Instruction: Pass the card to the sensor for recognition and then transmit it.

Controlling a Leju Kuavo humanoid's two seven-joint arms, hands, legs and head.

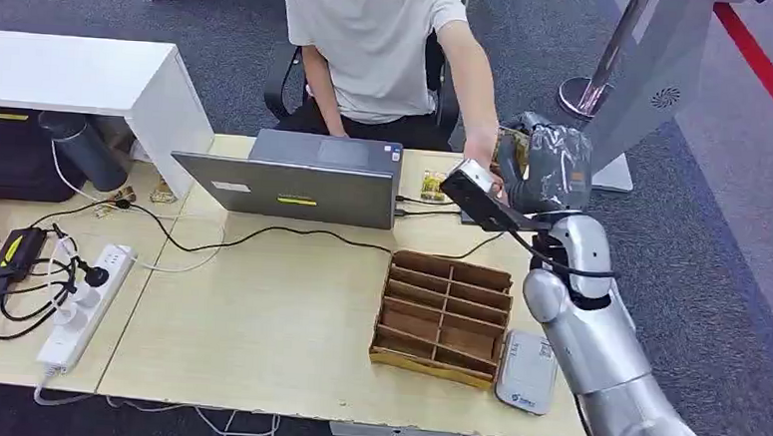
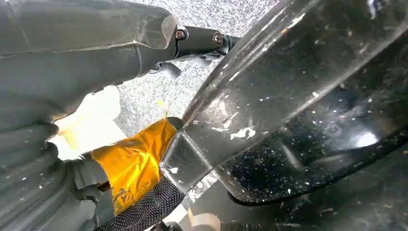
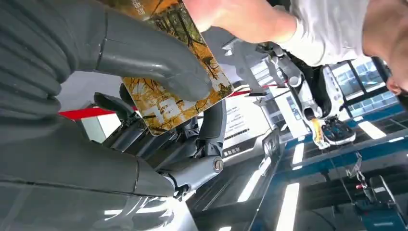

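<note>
Grey carpet lies all around the pale wooden table you are working at. Your right hand is lifted over the far side of the table. Its thumb and fingers pinch the yellow and orange picture card, so the card is up in the air, held out flat where someone can take it. Touching the card from the other side is the person's hand, which looks like it is taking hold, so this seems to be the handing-over part of the job. Don't let go until the person has a good grip, or the card may drop. Just below your hand is the small black wrist camera on its mount. Nearer to you sits the brown wooden tray with little boxes, and next to it a white flat card holder. Further off to the side stands the grey laptop. Your left hand hangs down; it is open.
</note>
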